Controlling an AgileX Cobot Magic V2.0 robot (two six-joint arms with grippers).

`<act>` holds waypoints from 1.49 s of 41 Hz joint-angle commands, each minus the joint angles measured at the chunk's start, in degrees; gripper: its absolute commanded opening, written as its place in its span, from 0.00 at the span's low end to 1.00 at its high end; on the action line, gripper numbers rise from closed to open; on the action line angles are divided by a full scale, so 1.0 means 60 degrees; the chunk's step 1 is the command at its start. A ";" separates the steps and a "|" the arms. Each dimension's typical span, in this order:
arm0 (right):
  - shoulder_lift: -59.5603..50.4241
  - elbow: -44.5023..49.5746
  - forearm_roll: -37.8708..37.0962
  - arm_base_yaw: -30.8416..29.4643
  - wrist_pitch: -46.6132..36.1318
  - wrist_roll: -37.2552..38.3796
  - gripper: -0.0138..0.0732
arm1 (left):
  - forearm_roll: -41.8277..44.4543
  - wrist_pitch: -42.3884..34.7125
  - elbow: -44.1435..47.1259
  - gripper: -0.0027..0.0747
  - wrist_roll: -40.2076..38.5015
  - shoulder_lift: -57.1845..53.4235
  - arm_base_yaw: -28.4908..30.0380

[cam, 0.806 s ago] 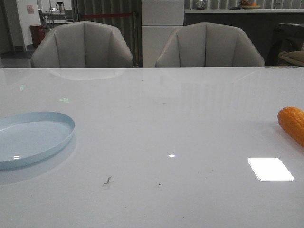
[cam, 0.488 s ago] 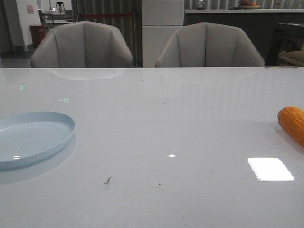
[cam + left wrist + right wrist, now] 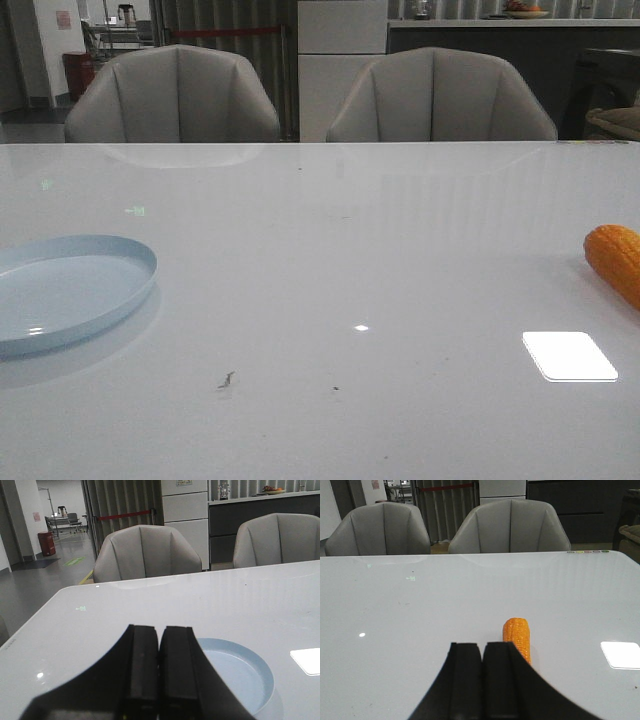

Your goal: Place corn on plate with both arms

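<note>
- Front view: nothing has shifted against the two earlier pictures. The plate [image 3: 68, 288] lies in the same spot at the left edge of the table [image 3: 330, 230], partly cut off by the frame, and the corn [image 3: 616, 260] lies in the same spot at the far right edge, also partly cut off. The two are well apart, with bare tabletop, a few dark specks and a bright window reflection between them. No arm or gripper shows in this view, now or earlier, so I judge that the task has not truly begun: the corn is untouched and the plate holds nothing.
- Left wrist view: the left gripper [image 3: 159, 645] has its two dark fingers pressed together, with nothing between them. The plate [image 3: 250, 680] lies just beyond the fingertips and a little to one side, partly hidden behind them. This arm looks placed on the plate's side of the table.
- Right wrist view: the right gripper [image 3: 482, 655] is likewise clenched on nothing, its fingers meeting along a thin seam. The corn [image 3: 517, 635] lies on the table just beyond the fingertips, lengthwise away from the camera, its near part hidden behind one finger. Since the fingers are closed, my guess is that this gripper must first spread them before it can take the cob.
</note>
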 commanded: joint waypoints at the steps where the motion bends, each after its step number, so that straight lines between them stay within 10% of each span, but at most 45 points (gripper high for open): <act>1: -0.0212 -0.0205 -0.0029 0.0013 -0.0838 -0.0008 0.22 | -0.0003 -0.1189 0.0374 0.16 0.0003 -0.0189 -0.0073; 24: -0.0126 -0.2707 0.0057 0.0011 -0.1640 -0.0008 0.22 | -0.0382 -0.3131 -0.1782 0.16 0.0003 -0.0085 -0.0073; 42: 0.3186 -0.5824 0.0048 0.0011 -0.1262 -0.0008 0.22 | -0.0363 -0.0955 -0.5250 0.16 0.0003 0.2844 -0.0073; 61: 0.6053 -0.5910 0.0048 0.0011 -0.0041 -0.0008 0.22 | -0.0363 -0.0168 -0.5362 0.16 0.0003 0.6227 -0.0073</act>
